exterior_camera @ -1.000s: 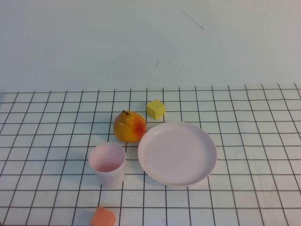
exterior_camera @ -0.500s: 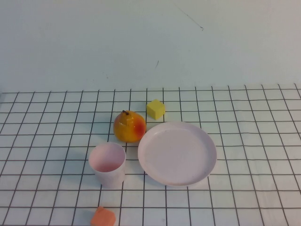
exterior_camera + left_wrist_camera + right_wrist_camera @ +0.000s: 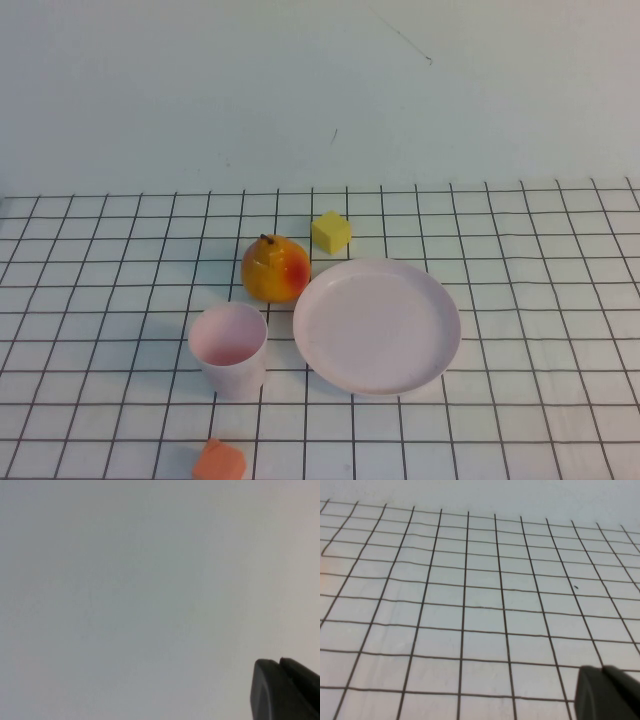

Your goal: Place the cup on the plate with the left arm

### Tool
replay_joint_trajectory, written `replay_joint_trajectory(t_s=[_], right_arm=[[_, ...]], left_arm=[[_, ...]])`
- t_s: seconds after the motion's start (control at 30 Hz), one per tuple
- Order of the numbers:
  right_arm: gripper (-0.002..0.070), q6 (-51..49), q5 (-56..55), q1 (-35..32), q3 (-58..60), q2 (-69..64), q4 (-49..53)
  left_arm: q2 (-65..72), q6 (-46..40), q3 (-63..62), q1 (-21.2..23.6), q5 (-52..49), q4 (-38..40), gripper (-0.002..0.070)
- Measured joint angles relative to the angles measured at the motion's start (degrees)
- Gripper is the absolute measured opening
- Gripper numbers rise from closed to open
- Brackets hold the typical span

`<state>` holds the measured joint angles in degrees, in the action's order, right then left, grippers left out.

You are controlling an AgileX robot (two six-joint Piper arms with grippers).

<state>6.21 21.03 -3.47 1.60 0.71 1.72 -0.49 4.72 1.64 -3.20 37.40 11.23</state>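
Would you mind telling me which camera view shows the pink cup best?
The high view: the cup stands upright and fully visible beside the plate. The left wrist view shows only a blank surface past the left hand; the right wrist view shows only gridded tabletop past the right hand.

- The high view looks down at an angle from the robot's own side. It takes in the white cloth with the black grid [image 3: 520, 300] and the pale plain wall [image 3: 200, 90] behind it. No arm shows in it.
- The left wrist view faces only a pale blank surface. The black tip of the left gripper [image 3: 285, 690] shows in one corner.
- The right wrist view is near to the grid cloth [image 3: 470, 610], low and slanted. The black tip of the right gripper [image 3: 607, 692] shows in one corner.
- The high view and the right wrist view share the grid cloth.
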Motion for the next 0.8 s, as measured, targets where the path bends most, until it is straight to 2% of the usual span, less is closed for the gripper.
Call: replay_joint_trajectory(t_s=[0.17,0.37,0.53,0.8], right_arm=[[-0.0002,0.0,0.0,0.0,0.0,0.0,0.0],[-0.0002,0.0,0.0,0.0,0.0,0.0,0.0],[-0.0002,0.0,0.0,0.0,0.0,0.0,0.0],[-0.0002,0.0,0.0,0.0,0.0,0.0,0.0]], left_arm=[[-0.27,0.09,-0.32,0.0,-2.06,2.55,-0.0002],[2.16,-1.96,-16.93,0.0,-35.94,1.29,-0.0002],[14.24,-2.65,-32.66,0.0,-59.6,-0.7,-0.0002],[37.97,-7.16,-48.68,0.0,-81.59,-1.76,-0.0002]])
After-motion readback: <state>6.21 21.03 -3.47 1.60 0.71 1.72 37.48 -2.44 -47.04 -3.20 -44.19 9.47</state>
